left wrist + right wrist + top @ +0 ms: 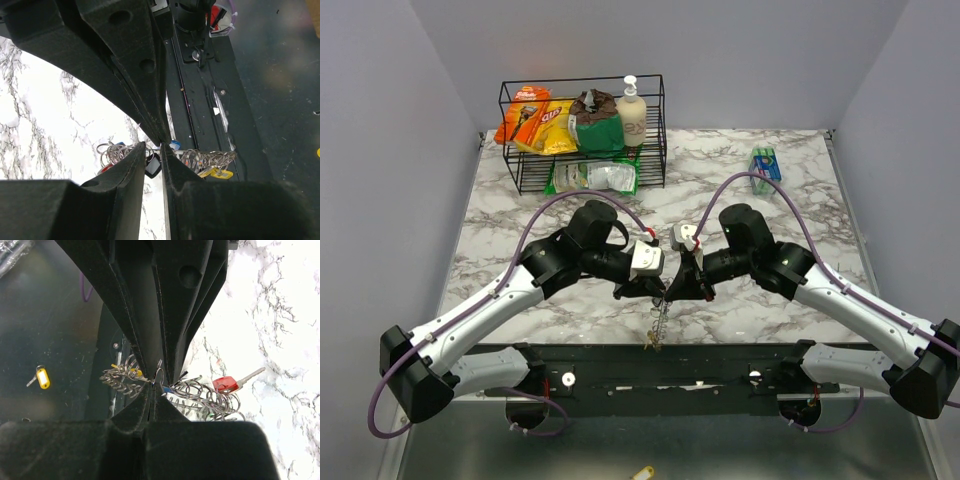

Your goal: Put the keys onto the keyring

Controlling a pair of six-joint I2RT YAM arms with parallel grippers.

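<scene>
1. A loose yellow-tagged key (43, 378) lies on the dark floor beyond the table's near edge, well apart from everything else.
2. The black mounting rail (660, 370) carries both arm bases along the near edge of the marble table (720, 160).
3. The keys (654, 335) hang in a bunch just above the rail, tangled with small silvery split rings. A red-headed key (225, 384), a blue tag (175, 145), a yellow tag (220, 173) and a black tag (152, 166) show among them.
4. The keyring (158, 371) shows as a thin wire loop rising where the two grippers meet, above the bunch.
5. The right gripper (682, 285) has its fingers pressed together on that wire.
6. The left gripper (650, 288) has its fingers drawn to a narrow slit. Whether they pinch the wire cannot be told.
7. A blue-green box (766, 163) lies farther back on the right.
8. The black wire rack (660, 120) stands at the far edge.
   - Its upper shelf holds an orange snack bag (523, 112), a yellow snack bag (556, 127), a dark green pouch (597, 125) and a pump bottle (632, 112).
   - Its lower shelf holds a white-and-green packet (595, 177).
</scene>
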